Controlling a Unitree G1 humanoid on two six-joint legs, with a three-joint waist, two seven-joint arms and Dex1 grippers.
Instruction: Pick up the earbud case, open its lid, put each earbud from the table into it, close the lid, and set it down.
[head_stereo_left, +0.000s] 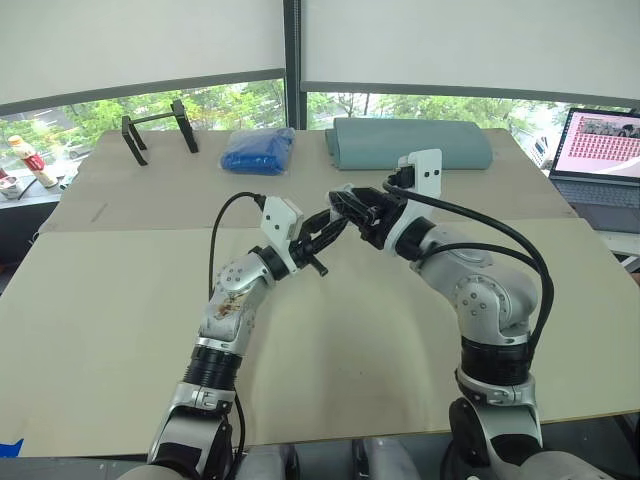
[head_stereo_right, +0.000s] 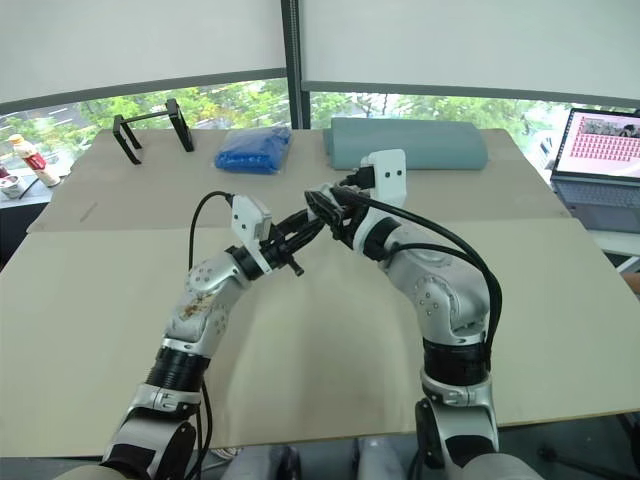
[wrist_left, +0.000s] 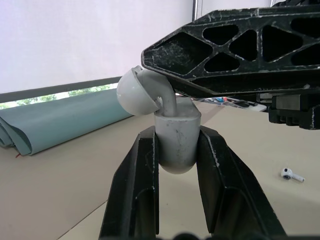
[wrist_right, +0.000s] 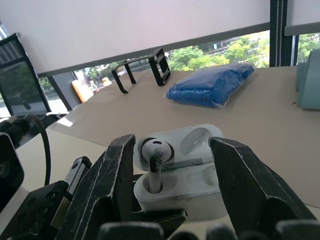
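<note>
Left gripper (wrist_left: 177, 132) fingers (wrist_left: 140, 190) are clamping the earbud case (wrist_right: 195, 192) by its body, lid tipped open, and you're holding the case up off the table (head_stereo_left: 120, 300). Right gripper (wrist_right: 175, 145) fingers (wrist_right: 245, 185) are spread either side of the case, gripping nothing. One earbud (wrist_right: 154, 150) is standing stem-down in its slot and probably isn't fully seated. You're mid-loading. Next, nudge it home, then fetch the second earbud (wrist_left: 291, 174), lying on the table apart from the case. Beyond the case: blue bag (head_stereo_left: 258, 150), teal roll (head_stereo_left: 410, 143), black stand (head_stereo_left: 160, 132), laptop (head_stereo_left: 600, 150), blinds drawn.

arms bent inward, raised | l grip (head_stereo_left: 340, 224) clamped on case (wrist_left: 176, 140) | r grip (head_stereo_left: 338, 198) fingers apart, just over l
</note>
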